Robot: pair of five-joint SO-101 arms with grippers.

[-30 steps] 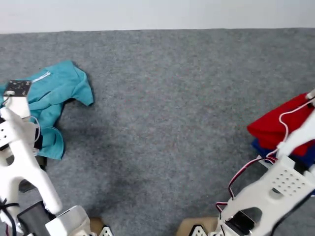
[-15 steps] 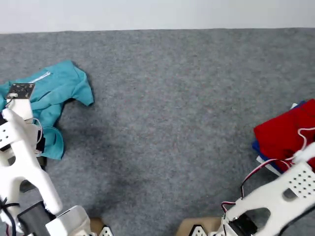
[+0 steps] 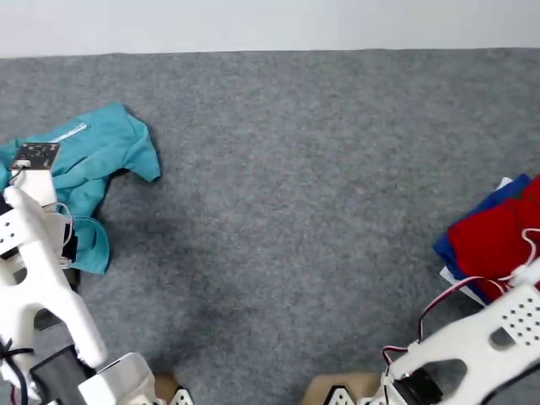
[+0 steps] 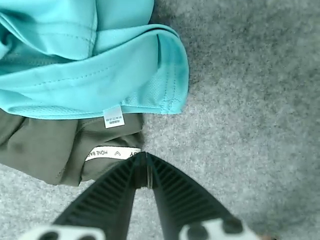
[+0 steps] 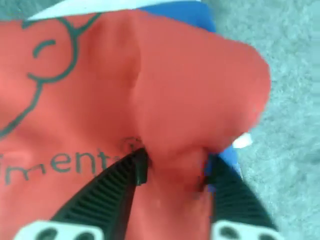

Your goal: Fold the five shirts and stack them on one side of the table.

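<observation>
The right claw [image 5: 172, 172] is open around a fold of the limp red shirt [image 5: 150, 75]; the left claw [image 4: 145, 172], closed empty, could grip the teal shirt [image 4: 100, 75] by its hem.

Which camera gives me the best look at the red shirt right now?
The right wrist view: the red shirt is close up, with a fold between the open jaws of the right tool. The high view cuts it off at the edge, atop a blue shirt. The left wrist view faces the teal shirt.
</observation>
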